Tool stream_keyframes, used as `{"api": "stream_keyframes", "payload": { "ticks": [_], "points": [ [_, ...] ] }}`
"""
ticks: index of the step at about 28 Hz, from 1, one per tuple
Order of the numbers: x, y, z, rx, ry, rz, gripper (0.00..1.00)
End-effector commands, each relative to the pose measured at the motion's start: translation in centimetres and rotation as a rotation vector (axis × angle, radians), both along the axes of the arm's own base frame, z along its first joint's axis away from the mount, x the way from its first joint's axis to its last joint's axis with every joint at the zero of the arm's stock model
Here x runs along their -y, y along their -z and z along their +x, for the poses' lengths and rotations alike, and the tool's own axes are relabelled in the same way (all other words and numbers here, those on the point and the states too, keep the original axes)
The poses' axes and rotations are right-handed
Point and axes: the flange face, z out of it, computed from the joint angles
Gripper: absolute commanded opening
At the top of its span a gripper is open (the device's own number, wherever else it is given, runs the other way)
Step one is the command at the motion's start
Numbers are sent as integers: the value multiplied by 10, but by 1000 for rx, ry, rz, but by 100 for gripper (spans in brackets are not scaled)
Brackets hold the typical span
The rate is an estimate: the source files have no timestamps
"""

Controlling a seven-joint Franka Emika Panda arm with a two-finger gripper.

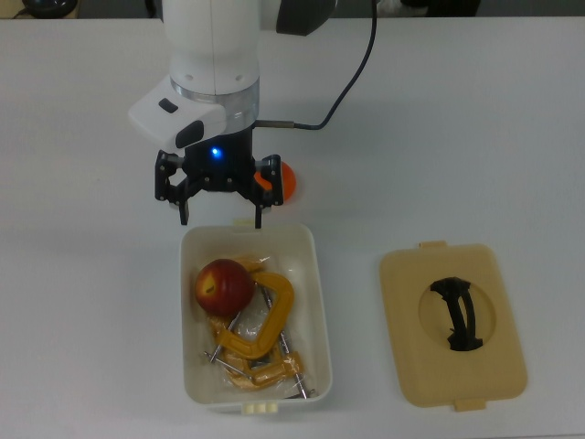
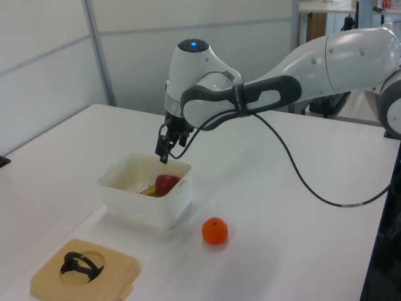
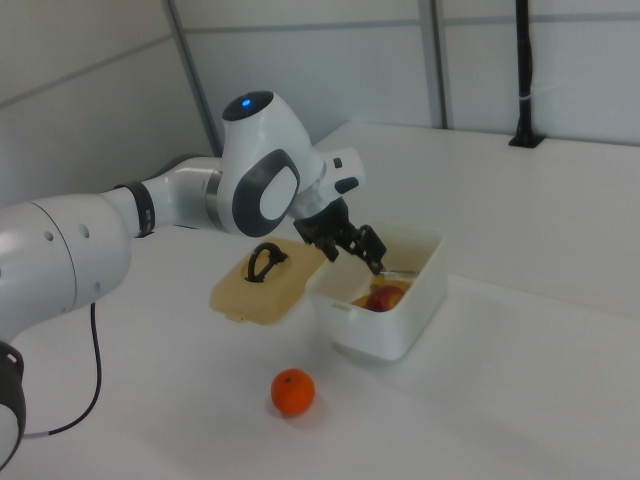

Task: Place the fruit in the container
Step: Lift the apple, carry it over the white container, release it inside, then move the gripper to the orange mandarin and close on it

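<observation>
While the arm was held above the table, the scene was recorded as follows.

Gripper (image 1: 221, 212): seen spread wide with nothing between its fingers, poised over the far short end of the tub in the top view; a blue light was lit on the wrist above it.

Container (image 1: 313, 274): a white tub, found open on the table, just below the gripper in the top view.

Apple (image 1: 224, 286): found lying inside the container, in the half nearer the gripper, resting against the yellow clamps (image 1: 260, 334) (red skin, with a pale patch on top).

Mandarin (image 2: 215, 231): left on the table outside the tub, near its far end; in the top view it was partly hidden behind the gripper.

Lid (image 1: 452, 324): a tan lid with a black handle, laid flat at the top view's right of the container, apart from it.
</observation>
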Motion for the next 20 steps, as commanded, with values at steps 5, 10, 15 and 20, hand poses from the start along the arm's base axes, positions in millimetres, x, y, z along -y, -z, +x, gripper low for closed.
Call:
{"api": "stream_keyframes", "payload": {
  "ticks": [5, 10, 15, 20],
  "points": [
    [-4, -1, -53, -368, -181, -53, 100],
    [-26, 27, -73, -526, -276, -53, 100],
    [-49, 70, -82, -575, -321, -59, 100],
    [-55, 96, -84, -557, -331, -60, 100]
  ]
}}
